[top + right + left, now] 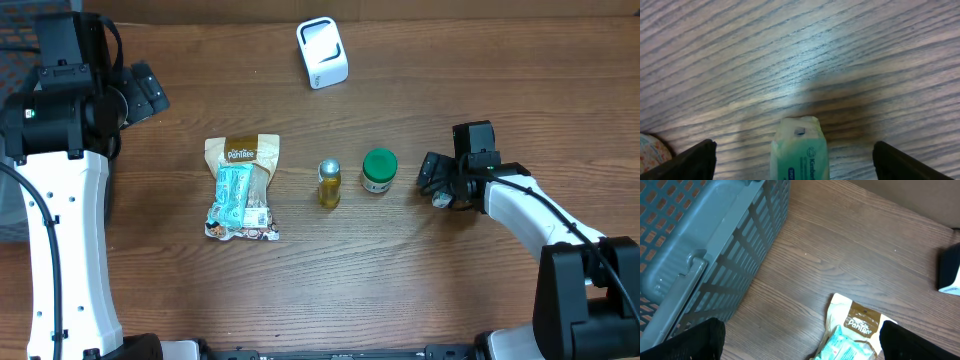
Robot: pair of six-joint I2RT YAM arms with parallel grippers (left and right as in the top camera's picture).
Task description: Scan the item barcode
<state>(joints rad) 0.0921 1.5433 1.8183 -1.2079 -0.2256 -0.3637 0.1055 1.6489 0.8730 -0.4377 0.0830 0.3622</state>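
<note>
A pale green tissue pack point(799, 152) with blue print lies on the wood table, its end pointing away from me in the right wrist view. My right gripper point(795, 150) is open around it, with a finger far out on each side and neither touching it. In the overhead view the right gripper point(437, 182) is low at the table's right, just right of the green-lidded jar point(379, 170). The white scanner point(322, 52) stands at the back centre. My left gripper point(146, 92) hangs open and holds nothing at the far left, left of the snack bag point(856, 330).
A snack bag point(242, 188) and a small yellow bottle point(329, 183) lie in a row with the jar across the middle. A grey-blue slatted basket point(705, 245) stands on the table's left side, close to the left arm.
</note>
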